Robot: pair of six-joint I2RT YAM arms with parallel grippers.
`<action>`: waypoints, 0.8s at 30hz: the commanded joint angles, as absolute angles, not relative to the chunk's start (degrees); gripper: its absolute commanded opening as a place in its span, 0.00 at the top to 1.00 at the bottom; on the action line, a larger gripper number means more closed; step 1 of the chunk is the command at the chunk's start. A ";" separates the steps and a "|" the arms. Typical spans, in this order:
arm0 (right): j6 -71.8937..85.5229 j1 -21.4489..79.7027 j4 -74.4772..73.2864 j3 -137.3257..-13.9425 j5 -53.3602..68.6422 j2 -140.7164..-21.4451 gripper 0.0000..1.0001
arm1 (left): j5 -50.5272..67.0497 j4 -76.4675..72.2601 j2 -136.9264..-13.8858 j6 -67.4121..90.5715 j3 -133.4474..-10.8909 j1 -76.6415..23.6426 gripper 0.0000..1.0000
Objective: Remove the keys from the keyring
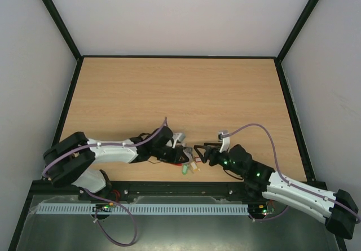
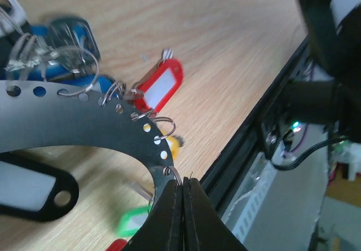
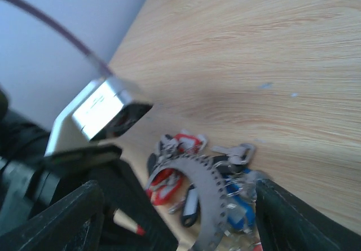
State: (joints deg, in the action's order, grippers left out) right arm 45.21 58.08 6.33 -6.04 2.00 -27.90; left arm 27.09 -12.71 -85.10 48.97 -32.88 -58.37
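The keyring shows as a flat grey curved band with a row of holes [image 2: 67, 121], also in the right wrist view [image 3: 211, 186]. Small wire rings through the holes carry the keys: a red tag [image 2: 161, 84], blue ones [image 2: 62, 42], a black tag [image 2: 34, 186], a green tag [image 2: 132, 220]. The cluster [image 1: 186, 163] lies near the table's front edge. My left gripper [image 2: 183, 186] is shut on the band's end, where a small wire ring sits. My right gripper [image 3: 186, 228] is open, its fingers either side of the cluster, a little above it.
The black front rail of the table [image 2: 248, 132] runs just beside the cluster. The left wrist's white camera box [image 3: 101, 107] is close to my right gripper. The two grippers [image 1: 189, 154] nearly meet over the keys. Wooden table [image 1: 180, 93] stretches behind.
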 commanded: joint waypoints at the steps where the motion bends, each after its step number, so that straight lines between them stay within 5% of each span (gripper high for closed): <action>1: 44.71 57.99 12.63 -3.44 9.81 -25.41 0.28 | 31.96 -18.45 -81.68 54.03 -30.56 -55.02 0.98; 9: 47.37 57.93 21.01 -1.01 19.78 -28.16 0.33 | 35.30 -20.84 -78.07 57.86 -30.60 -51.91 0.98; 18: 47.23 58.00 24.27 -0.16 21.23 -31.18 0.54 | 35.06 -20.22 -73.89 59.72 -31.44 -49.71 0.98; 24: 45.39 58.01 23.09 -0.11 18.70 -32.26 0.53 | 35.28 -20.13 -73.66 59.84 -31.88 -49.65 0.98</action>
